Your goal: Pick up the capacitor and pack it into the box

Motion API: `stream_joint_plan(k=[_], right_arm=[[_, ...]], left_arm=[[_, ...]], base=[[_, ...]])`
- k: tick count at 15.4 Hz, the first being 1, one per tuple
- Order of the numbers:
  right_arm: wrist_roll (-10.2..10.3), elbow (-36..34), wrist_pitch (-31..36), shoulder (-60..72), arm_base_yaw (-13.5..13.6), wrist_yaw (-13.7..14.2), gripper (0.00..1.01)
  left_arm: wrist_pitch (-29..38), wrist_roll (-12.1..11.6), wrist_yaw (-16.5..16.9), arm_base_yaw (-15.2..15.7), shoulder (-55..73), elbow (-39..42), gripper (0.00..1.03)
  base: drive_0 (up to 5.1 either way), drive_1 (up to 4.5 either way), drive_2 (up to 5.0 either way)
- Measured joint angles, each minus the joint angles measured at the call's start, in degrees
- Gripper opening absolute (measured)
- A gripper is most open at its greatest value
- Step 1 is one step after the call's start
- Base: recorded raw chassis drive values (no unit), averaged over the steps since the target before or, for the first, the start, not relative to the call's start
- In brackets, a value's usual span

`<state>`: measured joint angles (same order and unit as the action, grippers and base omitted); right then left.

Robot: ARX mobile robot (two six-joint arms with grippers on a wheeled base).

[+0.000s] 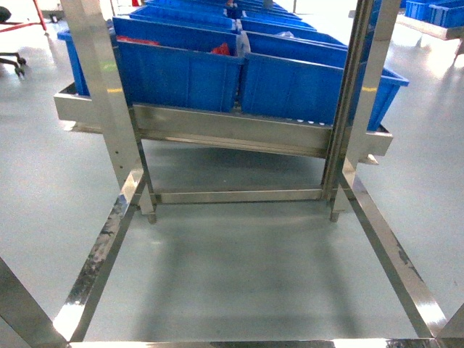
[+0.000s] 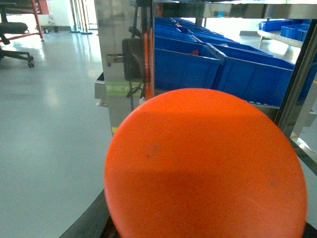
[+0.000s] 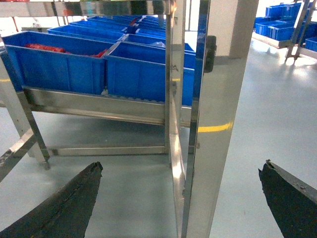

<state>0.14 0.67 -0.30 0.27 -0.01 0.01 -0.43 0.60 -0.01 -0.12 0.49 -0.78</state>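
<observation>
Capacitor and box appear in no view, so packing has not begun, I'd judge. Blue bins (image 1: 290, 80) sit tilted on a steel rack (image 1: 232, 130) across the upper frame, probably to feed parts forward. Only the right wrist view shows the right gripper (image 3: 181, 198), its dark fingers (image 3: 59, 208) wide apart at the bottom corners. An orange disc (image 2: 205, 166) fills the left wrist view; the left gripper is unseen.

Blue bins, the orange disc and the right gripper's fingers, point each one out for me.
blue bins (image 1: 181, 76): head view, front wall of the left bin.
orange disc (image 2: 205, 166): left wrist view, middle of its face.
right gripper fingers (image 3: 59, 208): right wrist view, left finger's surface.
</observation>
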Motion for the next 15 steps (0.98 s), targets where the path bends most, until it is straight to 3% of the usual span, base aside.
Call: stream_joint_plan(k=[8,15], right_arm=[[0.0,0.0,0.0,0.0,0.0,0.0,0.98],[0.0,0.0,0.0,0.0,0.0,0.0,0.98]], left_arm=[[0.3,0.0,0.2,0.0,0.0,0.0,0.44],[0.0,0.0,0.0,0.0,0.0,0.0,0.44]], base=[[0.0,0.00,0.0],[-4.8,3.46,1.5]])
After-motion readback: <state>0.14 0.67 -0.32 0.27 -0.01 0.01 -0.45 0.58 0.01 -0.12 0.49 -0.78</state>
